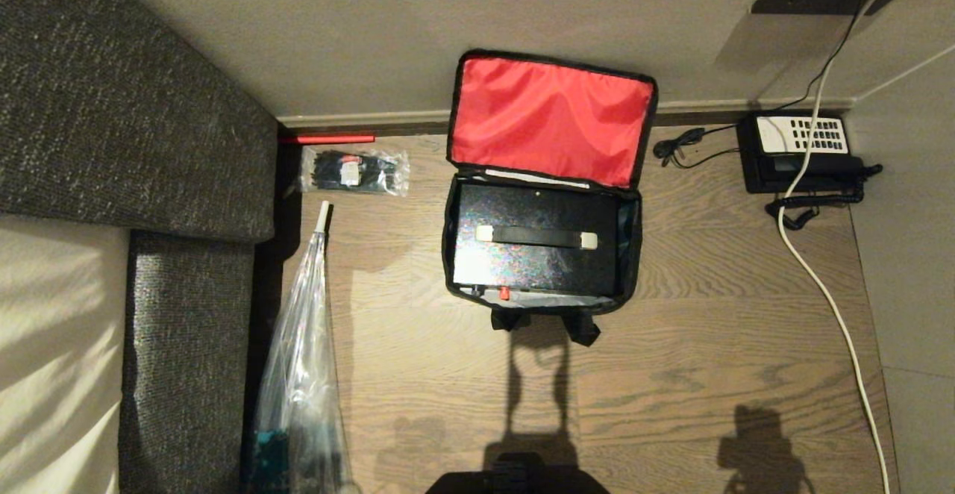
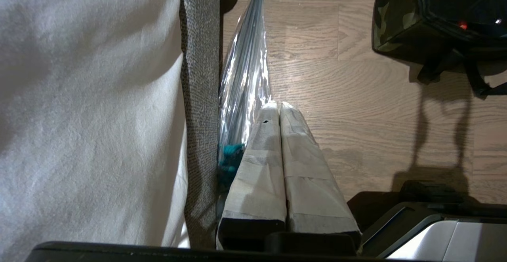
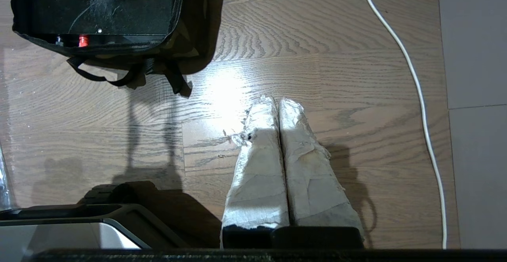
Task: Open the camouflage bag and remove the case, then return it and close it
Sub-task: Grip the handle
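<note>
Both pincers hang clenched and empty over the wooden floor: left pincer [image 2: 279, 109] beside a wrapped umbrella [image 1: 298, 360] at lower left, right pincer [image 3: 278, 104] at lower right. At centre frame, the camouflage bag [image 1: 634, 248] lies open, red lid raised, the case [image 1: 537, 244] inside. A telephone [image 1: 802, 152] sits upper right.
</note>
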### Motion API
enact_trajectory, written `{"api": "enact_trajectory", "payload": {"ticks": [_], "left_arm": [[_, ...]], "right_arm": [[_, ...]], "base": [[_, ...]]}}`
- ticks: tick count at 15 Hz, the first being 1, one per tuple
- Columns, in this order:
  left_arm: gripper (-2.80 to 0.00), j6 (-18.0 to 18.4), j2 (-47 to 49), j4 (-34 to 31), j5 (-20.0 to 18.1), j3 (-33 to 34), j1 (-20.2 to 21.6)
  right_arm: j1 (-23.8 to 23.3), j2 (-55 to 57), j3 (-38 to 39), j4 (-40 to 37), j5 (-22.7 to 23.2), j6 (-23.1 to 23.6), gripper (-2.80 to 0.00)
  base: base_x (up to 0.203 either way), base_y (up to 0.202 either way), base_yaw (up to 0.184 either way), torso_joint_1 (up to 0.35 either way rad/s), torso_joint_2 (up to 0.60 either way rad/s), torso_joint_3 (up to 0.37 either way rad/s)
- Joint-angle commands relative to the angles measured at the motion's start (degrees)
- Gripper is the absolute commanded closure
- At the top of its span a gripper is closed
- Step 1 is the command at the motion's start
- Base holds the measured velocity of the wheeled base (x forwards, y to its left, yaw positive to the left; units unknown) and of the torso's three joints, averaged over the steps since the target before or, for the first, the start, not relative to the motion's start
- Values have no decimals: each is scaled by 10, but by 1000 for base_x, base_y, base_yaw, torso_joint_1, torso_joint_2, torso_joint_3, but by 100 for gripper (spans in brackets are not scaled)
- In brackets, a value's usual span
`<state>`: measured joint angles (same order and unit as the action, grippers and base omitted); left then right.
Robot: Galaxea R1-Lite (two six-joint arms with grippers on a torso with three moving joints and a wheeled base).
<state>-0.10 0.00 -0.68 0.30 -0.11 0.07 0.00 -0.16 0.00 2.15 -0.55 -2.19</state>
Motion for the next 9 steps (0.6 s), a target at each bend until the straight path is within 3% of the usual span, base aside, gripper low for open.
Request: {"api": "enact_trajectory", "payload": {"ticks": [1,9], "left_arm": [[0,1,0,1,0,0,0],[0,-2,0,1,0,0,0]], "right_arm": [[0,-15,8,1,-1,0,0],[0,-15,8,1,-1,0,0]], "base": [[0,0,0,0,0,0],[0,0,0,0,0,0]]}}
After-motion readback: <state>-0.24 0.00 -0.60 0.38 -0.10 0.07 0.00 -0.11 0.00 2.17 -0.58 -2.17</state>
